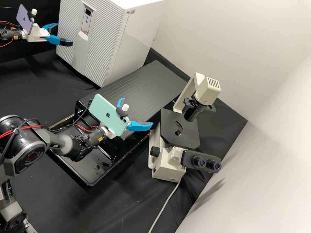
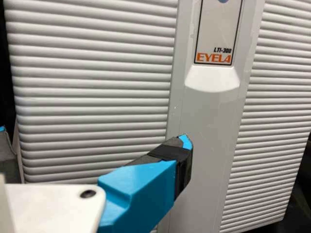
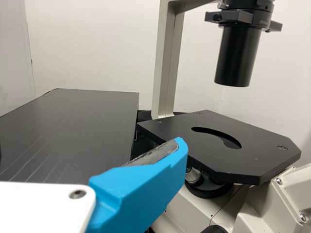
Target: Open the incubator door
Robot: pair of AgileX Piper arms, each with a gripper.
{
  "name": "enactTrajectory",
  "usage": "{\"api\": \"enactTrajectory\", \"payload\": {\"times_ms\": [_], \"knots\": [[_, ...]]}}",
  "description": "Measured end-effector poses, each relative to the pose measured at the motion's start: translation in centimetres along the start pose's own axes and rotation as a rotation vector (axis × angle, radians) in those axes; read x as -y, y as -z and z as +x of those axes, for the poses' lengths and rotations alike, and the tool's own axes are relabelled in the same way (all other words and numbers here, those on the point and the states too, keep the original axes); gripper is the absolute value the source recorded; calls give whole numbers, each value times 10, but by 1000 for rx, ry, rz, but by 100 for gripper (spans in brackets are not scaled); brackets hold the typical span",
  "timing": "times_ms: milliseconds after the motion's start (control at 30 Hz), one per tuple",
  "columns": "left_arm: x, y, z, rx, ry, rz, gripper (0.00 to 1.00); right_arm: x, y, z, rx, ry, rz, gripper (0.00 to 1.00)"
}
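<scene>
The white incubator stands at the back left in the high view, its ribbed front door closed. Just before the door's left part is my left gripper, open and holding nothing. In the left wrist view my left gripper has its fingers spread; one overlaps the smooth middle strip of the door, and whether it touches cannot be told. Well away from the incubator, my right gripper is open over the black rack beside the microscope. The right wrist view shows my right gripper with one blue finger before the microscope stage.
A microscope with a black stage stands right of my right gripper. A long black panel lies between incubator and microscope, with a black tray in front. A cable runs from the microscope.
</scene>
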Motion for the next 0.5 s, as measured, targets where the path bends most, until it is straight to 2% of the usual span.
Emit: {"api": "enactTrajectory", "payload": {"times_ms": [200, 500], "knots": [[5, 2, 1, -3, 10, -7, 0, 0, 0, 0, 0, 0, 0, 100], [4, 2, 1, -3, 8, -5, 0, 0, 0, 0, 0, 0, 0, 100]]}}
